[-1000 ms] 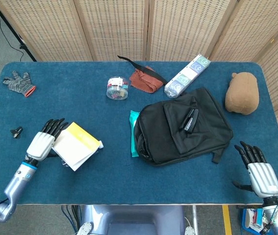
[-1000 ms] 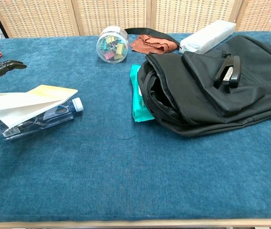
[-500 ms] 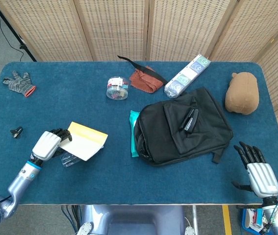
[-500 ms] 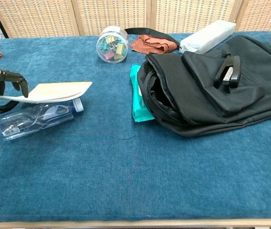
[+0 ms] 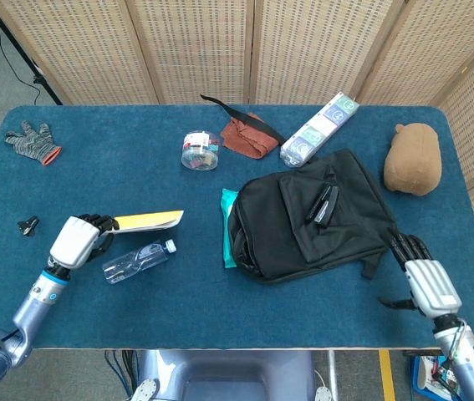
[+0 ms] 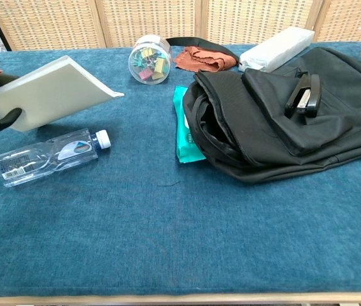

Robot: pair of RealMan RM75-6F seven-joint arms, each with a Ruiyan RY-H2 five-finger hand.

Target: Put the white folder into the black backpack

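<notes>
While my left hand (image 5: 76, 241) grips one white folder (image 6: 53, 92), raised at lower left above one clear bottle (image 5: 137, 261), one black backpack (image 5: 308, 219) lies centre-right. My right hand (image 5: 423, 276) hovers lower right, fingers apart, holding nothing.

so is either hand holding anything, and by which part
The left hand holds the white folder by its left end; the right hand holds nothing.
</notes>
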